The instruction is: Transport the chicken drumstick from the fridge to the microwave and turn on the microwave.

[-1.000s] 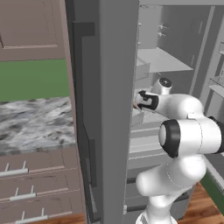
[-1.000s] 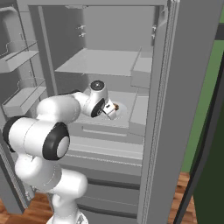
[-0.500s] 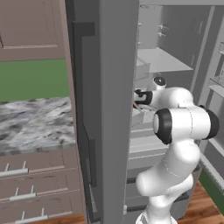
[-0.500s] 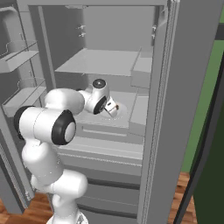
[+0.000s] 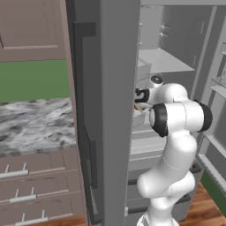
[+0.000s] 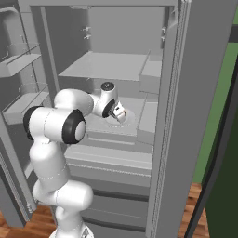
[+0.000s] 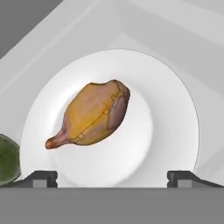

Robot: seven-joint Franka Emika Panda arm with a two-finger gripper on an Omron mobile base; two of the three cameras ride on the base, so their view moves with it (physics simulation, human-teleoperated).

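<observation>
gripper [image 7: 112, 177] fingers are spread wide, with nothing held between them: the two dark tips [image 7: 40, 178] are seen at the lower left and lower right of the hand view, set less far apart than the white plate [image 7: 175, 113] is wide. at the far left edge of that view a green rounded object [image 7: 8, 159] is partly shown, just beside the plate's rim and cut off by the frame. the chicken drumstick [image 7: 92, 116] is lying on the plate, a little left of its centre, with its narrow end pointed toward the lower left and its thick end toward the upper right; bare plate is left all round it, more on the right side. the plate is resting on a pale grey shelf [image 7: 57, 48], with bare shelf surface visible above and to the right of the rim.

in the left base view, a marble counter [image 5: 35, 126] and wooden drawers [image 5: 39, 190] are seen at the left, then the open fridge [image 5: 117, 110] door edge-on, then the arm reaching into the interior, where the gripper [image 5: 140, 98] is half hidden by the door's edge.

in the right base view, the gripper [image 6: 119, 113] is held just above the plate [image 6: 130, 120] on the middle shelf of the fridge [image 6: 186, 93], with open shelf space to its right up to the fridge wall.
</observation>
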